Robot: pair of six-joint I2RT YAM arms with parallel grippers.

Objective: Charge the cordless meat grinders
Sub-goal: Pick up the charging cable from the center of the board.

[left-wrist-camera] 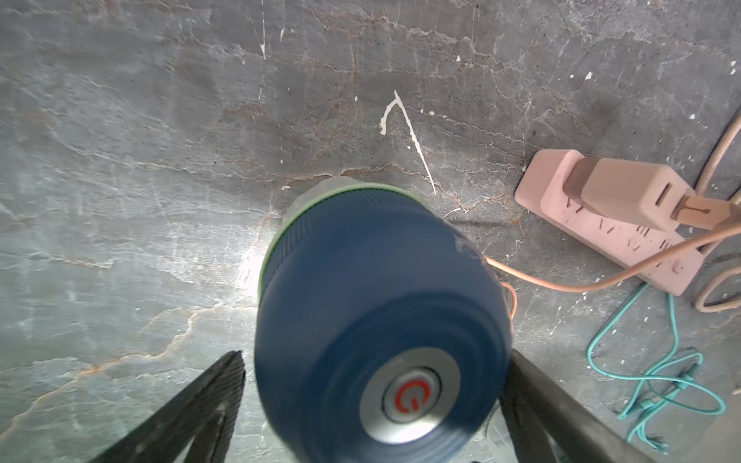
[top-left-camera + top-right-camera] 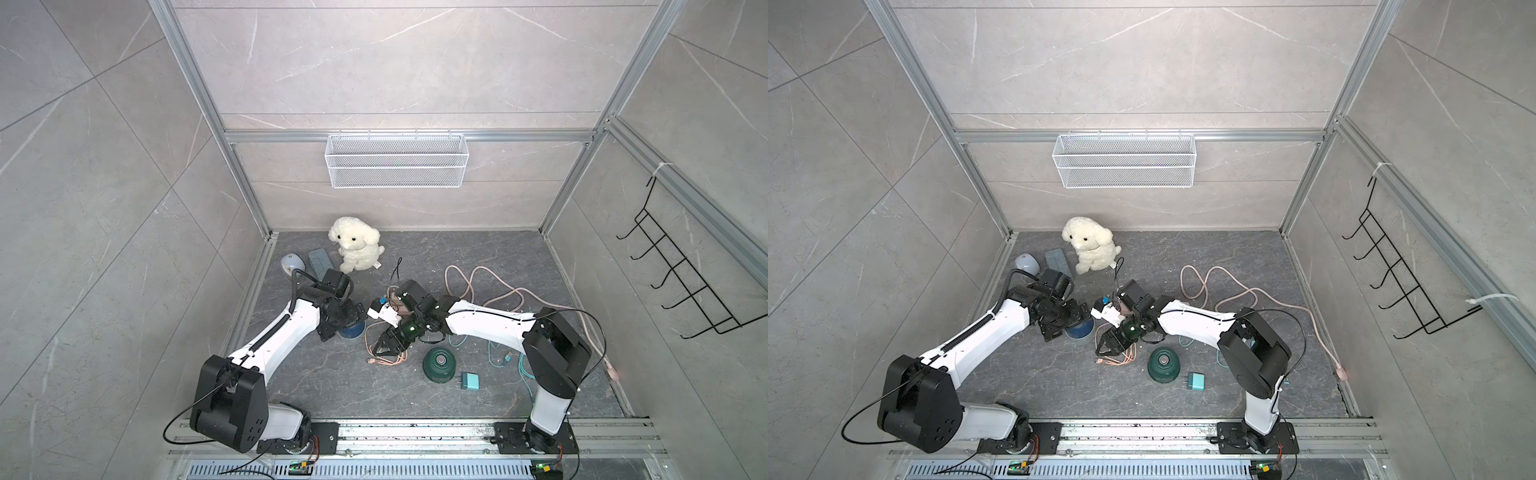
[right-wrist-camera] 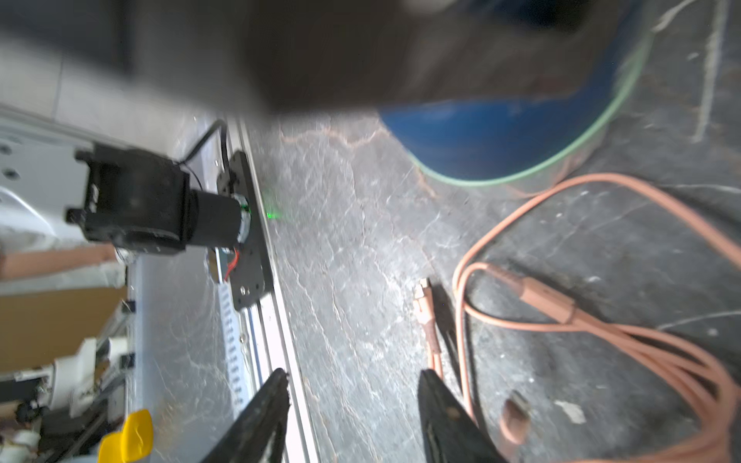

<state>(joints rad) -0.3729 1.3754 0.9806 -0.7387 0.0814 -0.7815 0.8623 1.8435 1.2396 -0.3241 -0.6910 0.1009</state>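
Bimanual cell seen from above and from both wrists. The navy blue grinder [image 2: 352, 332] [image 2: 1080, 330] stands upright on the dark stone-patterned bench [image 2: 332, 386], directly beneath the left gripper [image 1: 377, 356]. This gripper is released. Its black fingers [image 1: 216, 401] are spread wide to either side of the dome, and bare bench shows between one finger and the housing. The grinder's flat metallic top carries a red power symbol. A pink cable [image 1: 581, 280] leads from a pink adapter [image 1: 625, 196], seated in a pink power strip [image 1: 649, 256], past the side of this grinder; the cable's connector end lies loose on the bench, not plugged in. The right gripper [image 3: 353, 373] hangs low over the bench near the navy unit [image 3: 501, 140]. Its jaws are parted and grasp nothing, and loops of pink cable [image 3: 561, 312] lie just beside one finger. In both top views the dark green grinder [image 2: 438, 364] [image 2: 1164, 363] stands upright on the bench, apart from both grippers. A teal plug adapter [image 2: 470, 381] lies near it, and a loose teal cable [image 1: 661, 373] lies farther off. A plush dog [image 2: 355, 249] sits at the back of the bench.
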